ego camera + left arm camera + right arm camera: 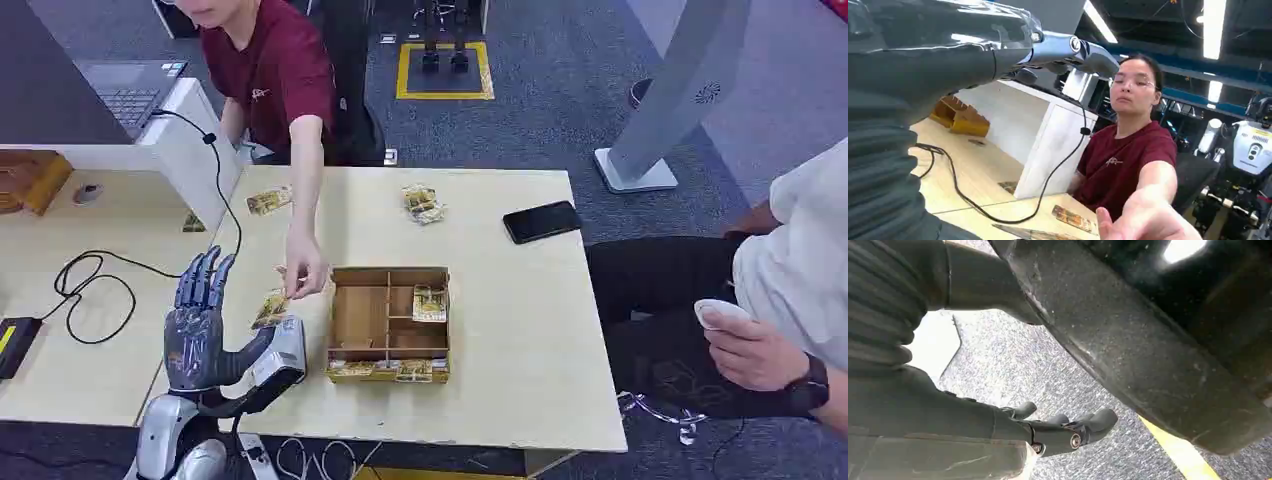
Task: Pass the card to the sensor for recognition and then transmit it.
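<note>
Left hand: the left hand (pixel 200 325) is raised above the near left part of the tabletop (pixel 500 340), palm turned toward the far side, fingers (pixel 205 275) spread and pointing up, thumb (pixel 250 350) out to the side. It grips nothing; the fingers stand apart.
Card: a yellow-brown card (pixel 271 308) sits between the robot's thumb side and the person's hand (pixel 303 270). The person's fingertips are on its upper edge. Whether the card touches the robot's hand, I cannot tell.
Sensor: a small grey block (pixel 280 358) is part of the robot's left wrist, just under the card, by the thumb.
Right hand: in the right wrist view the right hand (pixel 998 435) hangs over grey carpet, dark fingers (pixel 1083 427) open and extended with nothing in them.
Box: a wooden divided box (pixel 389 322) stands just right of the card, with one card (pixel 430 302) in an upper right compartment and more cards (pixel 385 370) along its near edge.
Other cards: one loose card (pixel 268 201) lies near the far left edge of the tabletop; a small heap (pixel 423 203) lies at far centre.
Phone: a black phone (pixel 541 221) lies toward the far right, well apart from the box.
People: a person in a dark red shirt (pixel 275 70) reaches in from the far side; a second person (pixel 790 300) sits at right holding a small white object (pixel 722 313).
Left desk: a black cable (pixel 90 285) loops across the adjoining surface.
</note>
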Robot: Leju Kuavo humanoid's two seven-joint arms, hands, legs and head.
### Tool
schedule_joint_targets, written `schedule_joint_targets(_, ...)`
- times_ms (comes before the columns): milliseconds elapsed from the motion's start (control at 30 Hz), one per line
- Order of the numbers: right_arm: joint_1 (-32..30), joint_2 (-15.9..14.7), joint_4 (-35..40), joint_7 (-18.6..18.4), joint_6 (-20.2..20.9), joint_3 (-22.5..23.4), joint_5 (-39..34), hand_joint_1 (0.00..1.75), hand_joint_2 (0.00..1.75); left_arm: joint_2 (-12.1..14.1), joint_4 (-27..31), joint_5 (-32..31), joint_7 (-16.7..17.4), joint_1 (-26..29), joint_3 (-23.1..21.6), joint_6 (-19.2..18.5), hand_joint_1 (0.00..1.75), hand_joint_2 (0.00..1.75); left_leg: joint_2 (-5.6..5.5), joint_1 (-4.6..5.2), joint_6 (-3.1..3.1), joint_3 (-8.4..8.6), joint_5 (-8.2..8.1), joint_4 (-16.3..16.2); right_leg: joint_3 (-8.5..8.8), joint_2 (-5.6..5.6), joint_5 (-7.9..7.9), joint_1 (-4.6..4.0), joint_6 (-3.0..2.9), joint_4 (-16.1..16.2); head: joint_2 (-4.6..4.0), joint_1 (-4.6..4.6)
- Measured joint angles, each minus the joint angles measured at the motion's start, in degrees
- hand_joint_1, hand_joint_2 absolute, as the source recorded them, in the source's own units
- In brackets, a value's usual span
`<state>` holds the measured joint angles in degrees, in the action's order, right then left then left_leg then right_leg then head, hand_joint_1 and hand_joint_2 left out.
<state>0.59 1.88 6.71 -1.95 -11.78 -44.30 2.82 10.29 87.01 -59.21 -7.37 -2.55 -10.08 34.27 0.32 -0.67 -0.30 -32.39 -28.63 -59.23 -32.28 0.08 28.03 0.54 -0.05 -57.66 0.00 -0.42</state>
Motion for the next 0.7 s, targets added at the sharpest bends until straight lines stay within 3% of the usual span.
schedule_joint_targets(433, 0.0, 0.0, 0.0, 0.0, 0.0, 0.0, 0.0, 0.00, 1.75, 0.0, 0.0, 0.0, 0.0, 0.0, 0.0, 0.0, 0.00, 1.75, 0.00, 0.00, 0.00, 0.00, 0.00, 0.0, 0.00, 0.00, 0.00, 0.00, 0.00, 0.0, 0.00, 0.00)
schedule_joint_targets(467, 0.0, 0.0, 0.0, 0.0, -0.1, 0.0, 0.0, 0.00, 1.75, 0.0, 0.0, 0.0, 0.0, 0.0, 0.0, 0.0, 1.36, 1.75, 0.00, 0.00, 0.00, 0.00, 0.00, 0.0, 0.00, 0.00, 0.00, 0.00, 0.00, 0.0, 0.00, 0.00)
schedule_joint_targets(500, 0.0, 0.0, 0.0, 0.0, -0.1, 0.0, 0.0, 0.00, 1.75, 0.0, 0.0, 0.0, 0.0, 0.0, 0.0, 0.0, 1.71, 1.75, 0.00, 0.00, 0.00, 0.00, 0.00, 0.0, 0.00, 0.00, 0.00, 0.00, 0.00, 0.0, 0.00, 0.00)
schedule_joint_targets(700, 0.0, 0.0, 0.0, 0.1, -0.2, -0.1, 0.0, 0.00, 1.75, 0.1, -0.3, 0.9, -0.8, 0.0, -0.1, 0.0, 1.75, 1.75, 0.00, 0.00, 0.00, 0.00, 0.00, 0.0, 0.00, 0.00, 0.00, 0.00, 0.00, 0.0, 0.00, 0.00)
